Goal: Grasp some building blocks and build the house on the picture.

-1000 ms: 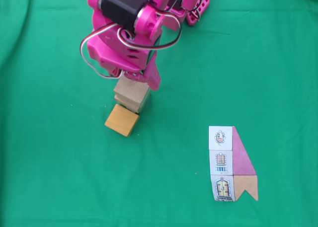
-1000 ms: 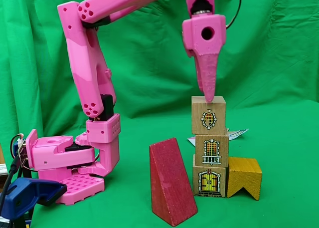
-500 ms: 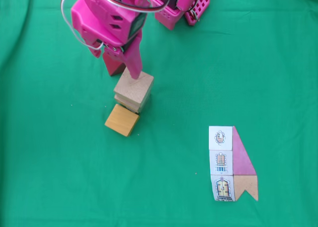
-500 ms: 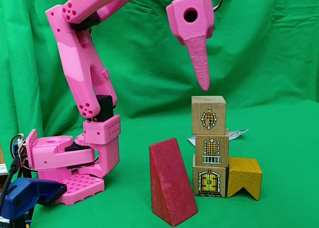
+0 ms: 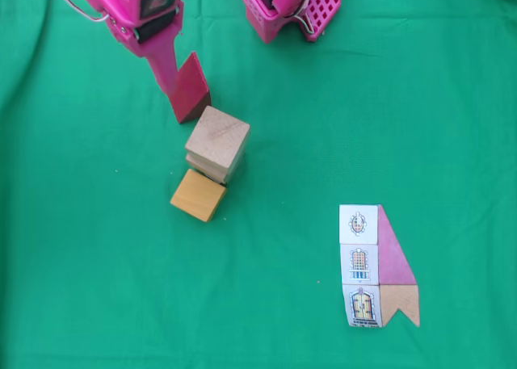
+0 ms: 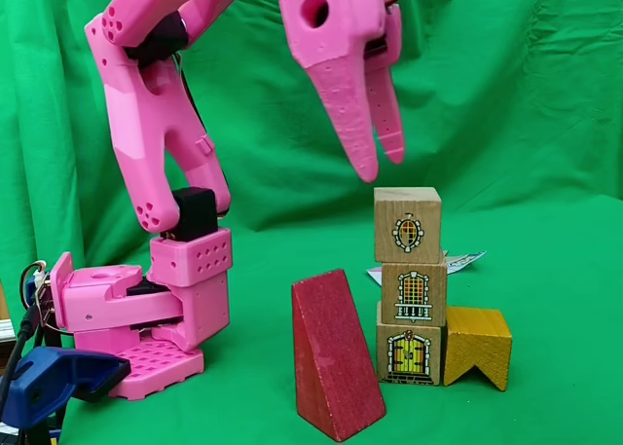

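Gripper hangs in the air, empty, fingers a narrow gap apart, above and left of the stack in a fixed view. Three cubes stand stacked; yellow notched block touches the bottom one's right side. Red wedge upright, near left. Picture lies flat, well apart right; its far edge probably peeks behind the stack.

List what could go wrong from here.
1. The gripper hangs close beside the top cube of the three-cube stack; a swing toward it could topple the column.
2. The red wedge stands upright on a narrow face right beside the stack and may tip or slip when grasped.
3. In the top-down fixed view, the cubes sit slightly offset, so setting down the wedge may shift them.
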`<state>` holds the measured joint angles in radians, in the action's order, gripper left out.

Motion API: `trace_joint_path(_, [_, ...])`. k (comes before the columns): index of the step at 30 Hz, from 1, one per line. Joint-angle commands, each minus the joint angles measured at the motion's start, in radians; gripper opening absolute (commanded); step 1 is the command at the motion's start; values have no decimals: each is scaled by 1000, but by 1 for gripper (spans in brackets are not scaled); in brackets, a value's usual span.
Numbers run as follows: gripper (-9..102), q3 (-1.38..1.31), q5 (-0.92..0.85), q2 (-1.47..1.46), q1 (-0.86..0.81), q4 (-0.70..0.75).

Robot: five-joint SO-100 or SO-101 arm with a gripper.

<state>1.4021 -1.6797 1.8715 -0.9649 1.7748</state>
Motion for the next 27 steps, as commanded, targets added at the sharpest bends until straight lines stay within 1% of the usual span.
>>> trace_joint_path(1, [34,37,8,11,-32,72])
trace_joint_path(15, [34,348,9,31,-38,64])
trace_joint_path(25, [34,365,9,31,-34,57])
trace_joint_path(27, [34,367,9,31,-32,28])
